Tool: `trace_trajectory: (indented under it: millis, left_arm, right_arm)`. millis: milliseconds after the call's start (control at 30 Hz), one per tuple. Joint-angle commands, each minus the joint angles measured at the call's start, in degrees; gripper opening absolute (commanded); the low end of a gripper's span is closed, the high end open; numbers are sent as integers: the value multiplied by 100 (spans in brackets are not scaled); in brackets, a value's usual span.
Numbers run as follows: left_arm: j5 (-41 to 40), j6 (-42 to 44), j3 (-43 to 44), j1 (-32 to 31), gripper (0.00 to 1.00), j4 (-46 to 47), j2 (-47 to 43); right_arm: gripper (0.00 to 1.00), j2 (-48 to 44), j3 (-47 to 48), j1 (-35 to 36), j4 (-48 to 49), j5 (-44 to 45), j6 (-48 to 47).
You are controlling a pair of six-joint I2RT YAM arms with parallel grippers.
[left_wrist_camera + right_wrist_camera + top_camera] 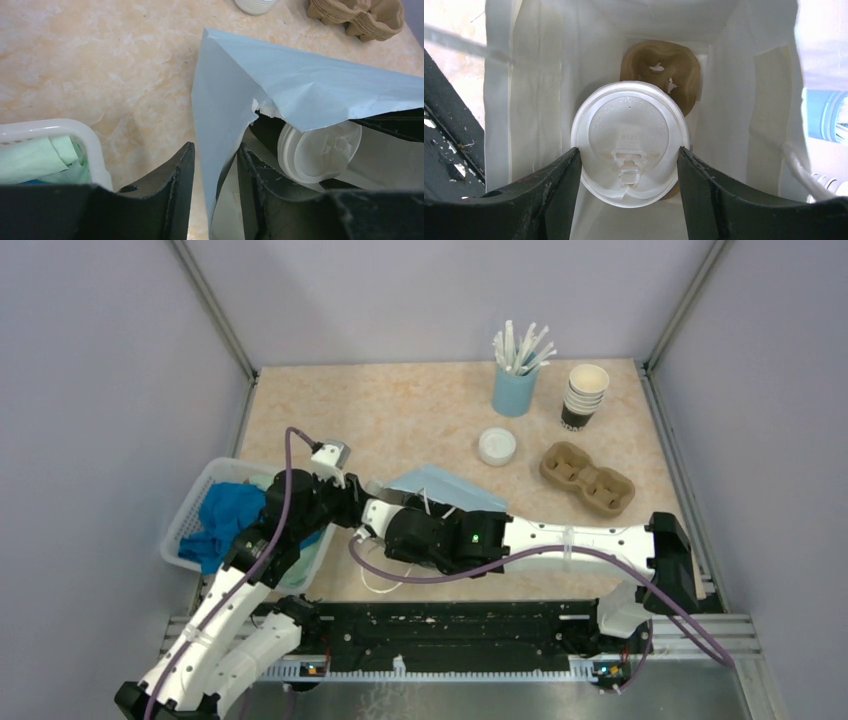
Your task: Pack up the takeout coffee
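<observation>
The left gripper point(215, 147) stands parted, the right gripper point(629, 150) clamped wide.

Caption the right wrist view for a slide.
Right gripper grips the takeout coffee inside the white bag, brown carrier beyond it.

robot lab cell: grey panel walls point(90, 390), aluminium corner posts point(213, 308), two arms point(580, 538) bolted to rail point(450, 635) beside tabletop point(400, 410).

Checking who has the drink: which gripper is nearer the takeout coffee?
Right. The right gripper is inside the bag, its jaws flanking the takeout coffee. The left gripper sits outside at the bag's mouth, astride its blue wall.
</observation>
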Motion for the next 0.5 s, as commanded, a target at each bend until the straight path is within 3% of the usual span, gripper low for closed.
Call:
trace_trajectory:
  millis: [0, 200, 333, 467]
  left_arm:
    - [22, 219, 221, -26, 39, 432, 254]
    - [634, 178, 223, -32, 8, 855, 672]
    - [453, 76, 208, -28, 0, 930, 433]
    - [-27, -75, 114, -32, 0, 876, -132]
  right_arm:
    - [64, -234, 243, -82, -145, -52, 59]
    - [63, -120, 469, -82, -586, 175, -4]
    - [63, -99, 426, -157, -579, 298, -12]
    - [64, -167, 254, -254, -349, 246, -64]
